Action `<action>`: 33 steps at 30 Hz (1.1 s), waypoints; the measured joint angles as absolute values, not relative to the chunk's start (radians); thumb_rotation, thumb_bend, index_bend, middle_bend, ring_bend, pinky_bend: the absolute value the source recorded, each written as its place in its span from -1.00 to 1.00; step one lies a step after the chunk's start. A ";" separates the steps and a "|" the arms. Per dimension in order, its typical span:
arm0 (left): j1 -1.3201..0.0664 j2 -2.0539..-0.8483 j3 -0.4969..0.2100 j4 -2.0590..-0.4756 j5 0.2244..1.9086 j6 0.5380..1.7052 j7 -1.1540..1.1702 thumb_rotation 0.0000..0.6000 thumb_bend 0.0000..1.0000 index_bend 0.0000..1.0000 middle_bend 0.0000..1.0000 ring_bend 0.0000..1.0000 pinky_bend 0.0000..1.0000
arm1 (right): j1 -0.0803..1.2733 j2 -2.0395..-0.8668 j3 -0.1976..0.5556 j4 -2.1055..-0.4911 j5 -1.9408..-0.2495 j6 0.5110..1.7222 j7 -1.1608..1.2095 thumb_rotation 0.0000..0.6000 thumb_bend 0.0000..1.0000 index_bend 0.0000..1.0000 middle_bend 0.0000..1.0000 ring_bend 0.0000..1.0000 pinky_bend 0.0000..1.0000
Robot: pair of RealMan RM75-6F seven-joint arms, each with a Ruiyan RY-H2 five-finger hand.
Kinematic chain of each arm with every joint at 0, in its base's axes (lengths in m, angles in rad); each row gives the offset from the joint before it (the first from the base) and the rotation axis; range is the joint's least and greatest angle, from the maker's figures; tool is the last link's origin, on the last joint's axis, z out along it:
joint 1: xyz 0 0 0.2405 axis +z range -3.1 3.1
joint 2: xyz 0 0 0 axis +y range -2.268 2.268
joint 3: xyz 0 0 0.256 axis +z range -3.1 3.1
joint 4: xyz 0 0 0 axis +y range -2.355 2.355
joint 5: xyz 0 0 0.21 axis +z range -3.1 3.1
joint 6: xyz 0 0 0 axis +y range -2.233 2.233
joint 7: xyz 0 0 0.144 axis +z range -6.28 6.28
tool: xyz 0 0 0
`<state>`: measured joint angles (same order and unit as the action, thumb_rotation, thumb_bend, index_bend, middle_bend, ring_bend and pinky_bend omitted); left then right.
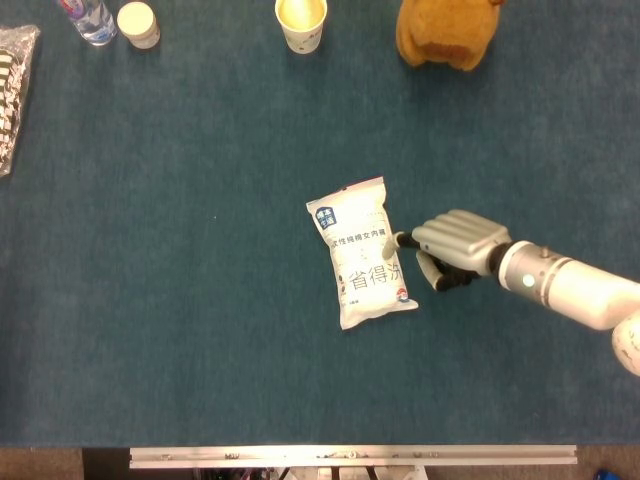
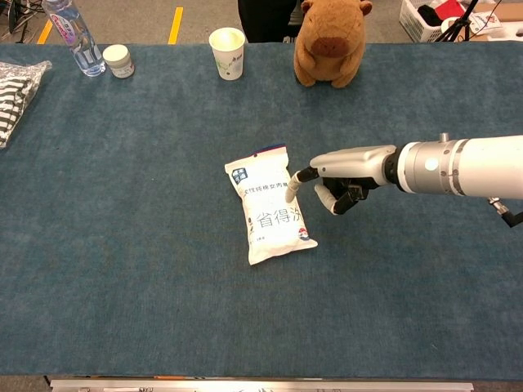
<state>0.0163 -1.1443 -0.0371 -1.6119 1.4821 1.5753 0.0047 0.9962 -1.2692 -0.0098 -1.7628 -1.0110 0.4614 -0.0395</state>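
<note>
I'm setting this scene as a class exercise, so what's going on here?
The robot's right hand reaches in from the right, one fingertip at the right edge of a white packet lying flat mid-table, the other fingers curled under. It holds nothing. Along the far edge stand a paper cup, a plush toy, a small jar and a bottle.

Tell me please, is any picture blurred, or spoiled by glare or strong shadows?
Head view: sharp, evenly lit, colours darker; the plush toy and bottle are cut by the top edge. Chest view: brighter, sharp; the right hand casts only a faint shadow beside the white bag; no glare.
</note>
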 measured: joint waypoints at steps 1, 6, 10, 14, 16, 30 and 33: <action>0.016 -1.145 -0.038 -1.612 1.482 1.576 0.004 1.00 -1.00 -0.15 -0.28 -0.24 0.35 | 0.995 -1.265 -0.007 -1.766 -1.013 0.465 -0.036 1.00 1.00 -0.49 1.00 1.00 1.00; 0.018 -1.145 -0.040 -1.608 1.479 1.576 -0.002 1.00 -1.00 -0.15 -0.28 -0.24 0.35 | 0.993 -1.266 -0.015 -1.763 -1.017 0.460 -0.031 1.00 1.00 -0.49 1.00 1.00 1.00; 0.018 -1.146 -0.039 -1.606 1.478 1.575 -0.005 1.00 -1.00 -0.15 -0.28 -0.24 0.35 | 0.995 -1.286 -0.026 -1.745 -1.014 0.446 -0.029 1.00 1.00 -0.49 1.00 1.00 1.00; 0.021 -1.148 -0.039 -1.601 1.474 1.576 -0.010 1.00 -1.00 -0.15 -0.28 -0.24 0.35 | 1.002 -1.308 -0.041 -1.721 -1.008 0.428 -0.029 1.00 1.00 -0.49 1.00 1.00 1.00; 0.023 -1.147 -0.039 -1.601 1.474 1.577 -0.013 1.00 -1.00 -0.15 -0.28 -0.24 0.35 | 1.002 -1.308 -0.041 -1.721 -1.006 0.428 -0.024 1.00 1.00 -0.49 1.00 1.00 1.00; 0.017 -1.149 -0.044 -1.605 1.480 1.575 -0.008 1.00 -1.00 -0.15 -0.28 -0.24 0.35 | 0.913 -1.110 0.008 -1.879 -1.107 0.594 0.019 1.00 1.00 -0.49 0.89 0.67 1.00; 0.013 -1.148 -0.046 -1.609 1.483 1.573 -0.003 1.00 -1.00 -0.15 -0.28 -0.24 0.35 | 0.875 -1.044 0.005 -1.917 -1.138 0.667 -0.002 1.00 1.00 -0.48 0.68 0.51 1.00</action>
